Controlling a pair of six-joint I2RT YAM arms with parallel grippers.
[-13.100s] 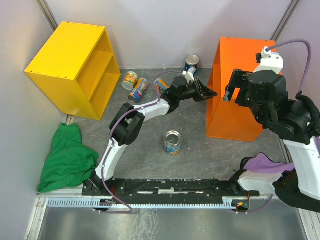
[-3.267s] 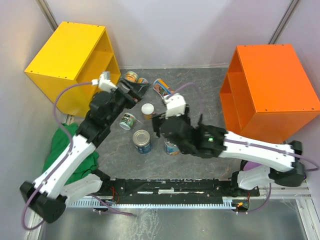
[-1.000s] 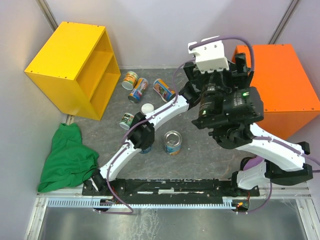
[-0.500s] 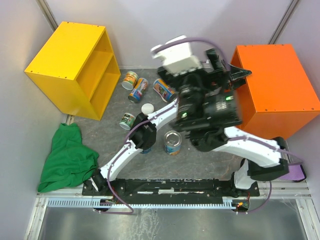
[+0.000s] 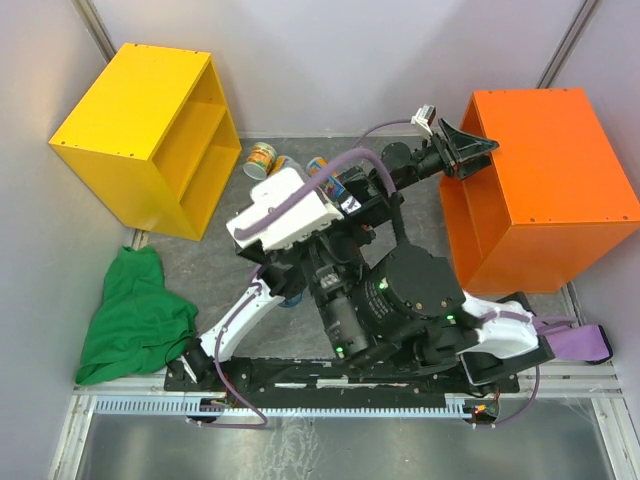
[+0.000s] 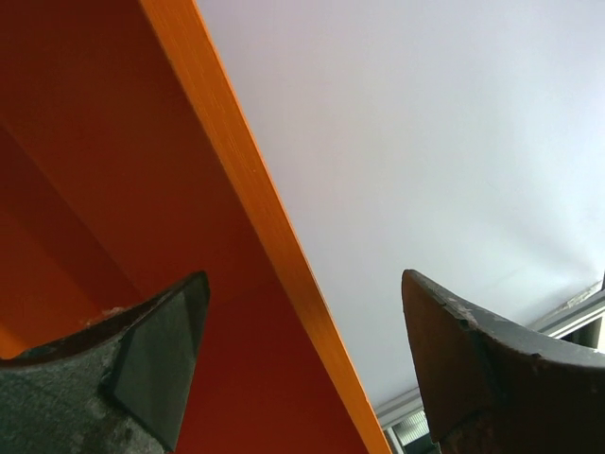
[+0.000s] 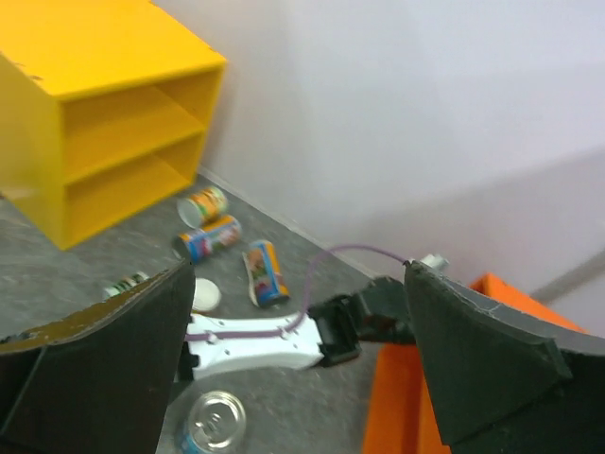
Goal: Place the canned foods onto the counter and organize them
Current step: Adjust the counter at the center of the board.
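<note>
Cans first: every one I can spot is down on the grey floor (image 7: 293, 407), well apart from the orange counter (image 5: 555, 165), which sits at the right of the top view with its open side facing the middle.

Right wrist view is the best look. Three short ones lie on their sides left of centre: first short can (image 7: 203, 205) nearest the yellow cabinet (image 7: 104, 104), second short can (image 7: 213, 236) just below it, third short can (image 7: 265, 272) a bit further right. A white-lidded can (image 7: 205, 295) stands upright just under those. A silver-topped tin (image 7: 213, 421) stands at the bottom edge. One more can (image 7: 128, 284) pokes out beside the left-hand finger, mostly hidden, so I can't say which kind.

Left gripper (image 5: 475, 155) is up at the upper left corner of the counter in the top view. From its own camera the fingers (image 6: 142, 369) are spread wide with nothing pinched. The counter's orange edge runs diagonally across the gap behind them, and I can't tell if anything touches.

Right gripper (image 7: 301, 274) hangs high over the floor, fingers wide apart too, holding nothing.

In the top view the right arm (image 5: 400, 300) sits huge mid-frame and blocks most of the floor. Only a couple of cans peek out above it. A green cloth (image 5: 135, 315) is bunched at the lower left.
</note>
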